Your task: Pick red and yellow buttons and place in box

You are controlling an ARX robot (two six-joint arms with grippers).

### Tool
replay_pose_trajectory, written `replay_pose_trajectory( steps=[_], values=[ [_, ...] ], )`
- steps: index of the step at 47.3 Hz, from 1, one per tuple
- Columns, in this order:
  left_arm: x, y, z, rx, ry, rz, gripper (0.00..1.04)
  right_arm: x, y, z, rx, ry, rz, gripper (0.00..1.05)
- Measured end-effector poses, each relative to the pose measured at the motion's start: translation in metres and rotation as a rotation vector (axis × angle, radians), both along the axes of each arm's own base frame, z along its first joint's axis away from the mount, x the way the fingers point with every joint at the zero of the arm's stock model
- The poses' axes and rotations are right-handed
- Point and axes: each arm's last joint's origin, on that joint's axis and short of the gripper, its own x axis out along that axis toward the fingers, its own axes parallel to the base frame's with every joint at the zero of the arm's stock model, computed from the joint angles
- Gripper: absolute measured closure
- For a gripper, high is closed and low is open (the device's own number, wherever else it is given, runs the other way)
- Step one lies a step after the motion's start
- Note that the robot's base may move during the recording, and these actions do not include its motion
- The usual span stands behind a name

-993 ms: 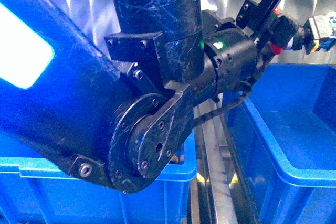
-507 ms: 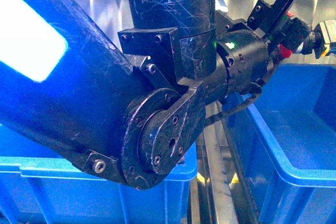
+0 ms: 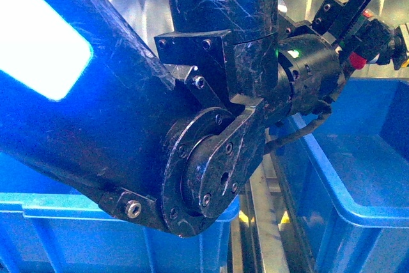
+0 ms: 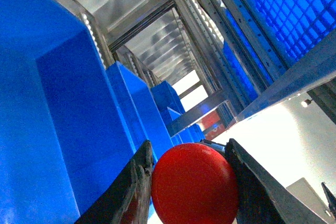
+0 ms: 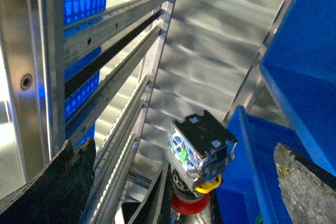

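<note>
Left wrist view, red btn (image 4: 195, 184) in L hand (image 4: 189, 148)

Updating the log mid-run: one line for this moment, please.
left end effector: shut on red button | right end effector: open, empty | red button: not yet in blue crate
</note>
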Motion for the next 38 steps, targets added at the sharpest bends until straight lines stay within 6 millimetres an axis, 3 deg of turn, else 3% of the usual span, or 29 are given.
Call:
replay_pose_trajectory(
  steps=[13, 38],
  values=[
    [-0.001, -0.002, -0.001, -0.009, 0.021, -0.005, 0.72, 0.023, 0.024, -0.009, 0.016, 0.003, 0.058, 0.06],
    [-0.003, -0.008, -0.007, 0.036, 0.079, -0.002, 0.72, 0.042, 0.014, -0.009, 0.008, -0.024, 0.033, 0.06]
  ],
)
